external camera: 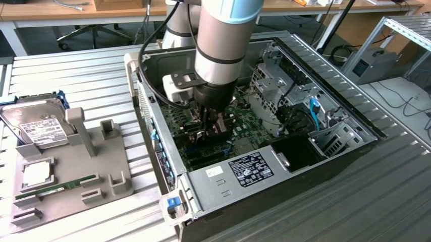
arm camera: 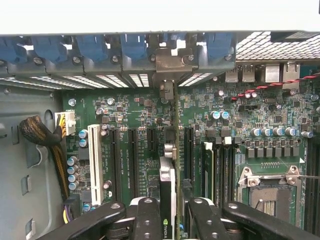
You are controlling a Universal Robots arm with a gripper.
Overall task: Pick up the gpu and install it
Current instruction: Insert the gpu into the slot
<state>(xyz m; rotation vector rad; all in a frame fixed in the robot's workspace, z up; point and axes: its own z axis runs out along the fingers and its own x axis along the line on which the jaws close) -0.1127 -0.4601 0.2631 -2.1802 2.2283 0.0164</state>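
Wrist view: gpu [arm camera: 168, 176] seen edge-on, upright, clamped between the two black fingers [arm camera: 148, 216] of the gripper [arm camera: 175, 220], one pad against each face. Lower edge and gold contacts hidden against the motherboard [arm camera: 130, 107]; impossible to tell whether seated in a slot. Fan side hard to make out, just a sliver of black shroud with a small green logo. Card's metal bracket [arm camera: 167, 64] up against the rear wall of the case [arm camera: 25, 200], between blue latches [arm camera: 95, 47]. Beside the card, long black expansion slots, a white slot [arm camera: 94, 156], a braided cable bundle [arm camera: 37, 132] and a bare processor socket [arm camera: 270, 186].

Exterior view: arm [external camera: 219, 45] reaching down into the open case [external camera: 138, 70] lying on a slatted metal table [external camera: 88, 75], wrist blocking sight of the card. Well apart, toward the exterior view's left, a grey holder [external camera: 101, 164] with a hard drive [external camera: 37, 126] and a thin memory stick [external camera: 57, 184]. Inside the case near the arm, a silver drive cage [external camera: 269, 83], a blue cable [external camera: 313, 108] and a labelled power supply [external camera: 243, 171].
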